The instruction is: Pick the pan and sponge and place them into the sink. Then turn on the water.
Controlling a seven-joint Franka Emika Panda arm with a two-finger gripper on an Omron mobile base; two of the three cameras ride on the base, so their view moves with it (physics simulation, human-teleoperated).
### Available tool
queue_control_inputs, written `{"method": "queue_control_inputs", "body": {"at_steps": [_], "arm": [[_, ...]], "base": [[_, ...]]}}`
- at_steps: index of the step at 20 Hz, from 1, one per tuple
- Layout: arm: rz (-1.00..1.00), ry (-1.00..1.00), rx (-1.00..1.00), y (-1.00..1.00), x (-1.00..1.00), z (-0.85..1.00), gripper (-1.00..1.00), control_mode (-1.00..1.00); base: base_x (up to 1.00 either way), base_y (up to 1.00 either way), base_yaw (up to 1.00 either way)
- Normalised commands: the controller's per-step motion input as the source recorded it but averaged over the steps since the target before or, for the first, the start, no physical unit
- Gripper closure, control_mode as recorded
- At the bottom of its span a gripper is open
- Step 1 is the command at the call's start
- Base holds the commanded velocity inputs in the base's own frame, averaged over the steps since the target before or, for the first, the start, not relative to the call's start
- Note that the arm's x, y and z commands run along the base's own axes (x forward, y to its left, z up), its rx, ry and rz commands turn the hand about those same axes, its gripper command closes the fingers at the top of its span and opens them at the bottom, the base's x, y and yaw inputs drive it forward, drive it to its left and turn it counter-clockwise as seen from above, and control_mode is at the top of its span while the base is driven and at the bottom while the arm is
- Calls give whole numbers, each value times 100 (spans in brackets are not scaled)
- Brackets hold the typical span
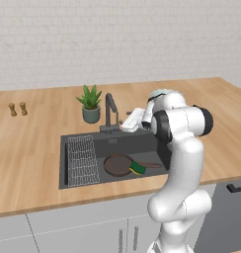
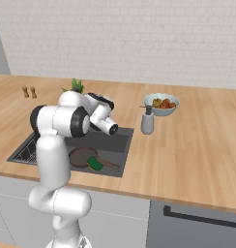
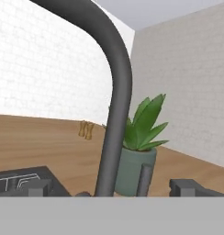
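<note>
Down in the dark sink (image 1: 112,143) I see the pan (image 1: 117,165) lying on the basin floor, the yellow-green sponge (image 1: 138,168) resting on its right edge by the handle, right of the wire rack (image 1: 82,160). My gripper (image 1: 123,122) hangs just right of the tap (image 1: 110,111), fingers spread wide and empty, with the potted plant (image 3: 137,147) beyond it.

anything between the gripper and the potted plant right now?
Yes: the dark tap. In the hand view its curved neck rises just ahead of the open gripper, with the potted plant right behind it.
</note>
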Motion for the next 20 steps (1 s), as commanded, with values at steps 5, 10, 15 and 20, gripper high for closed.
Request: {"method": "queue_control_inputs", "body": {"at_steps": [5, 10, 15, 20], "arm": [[1, 0, 0, 12, 43, -29, -100, -100], [1, 0, 2, 2, 43, -22, -100, -100], [1, 0, 3, 5, 42, -9, -100, -100], [0, 0, 3, 3, 37, -4, -100, -100]], "base": [[0, 0, 0], [0, 0, 0], [0, 0, 0], [0, 0, 0]]}}
